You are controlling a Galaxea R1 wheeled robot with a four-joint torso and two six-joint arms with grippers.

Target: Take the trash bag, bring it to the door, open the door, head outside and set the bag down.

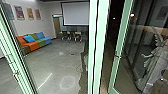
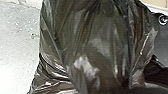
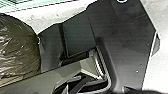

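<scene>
1. Trash bag [image 2: 100, 50]: dark, shiny plastic, creased and bulging, big in my left wrist view. Pale floor [image 2: 17, 57] beside it.
2. Right wrist view: rounded, wrinkled side of the bag, near my base's dark plate. Can't tell if they touch.
3. Left jaws: can't tell if apart, together or clamped on the bag.
4. Right jaws: can't tell either.
5. Head view, nearest: pale-green door frame [image 1: 120, 40] on the right, small metal fitting [image 1: 117, 56] partway down. Can't tell if that door is open.
6. Pale-green posts [image 1: 100, 45] upright in the middle, dark gap between them and that frame.
7. Another pale-green frame [image 1: 7, 50] slants along the left, with hardware low on it.
8. Far right: grey statue-like figure [image 1: 155, 60], upright, blurry. Can't tell which side of the glass.
9. Room on the left: grey floor [image 1: 60, 60] with a bright streak and a faint ring on it.
10. Sofa [image 1: 40, 43] by the wall, orange, green and blue sections, bright-blue cushion [image 1: 29, 38] on the orange part.
11. Four posters [image 1: 20, 12] above; white projection screen [image 1: 75, 13] at the back, chairs [image 1: 77, 37] below it.
</scene>
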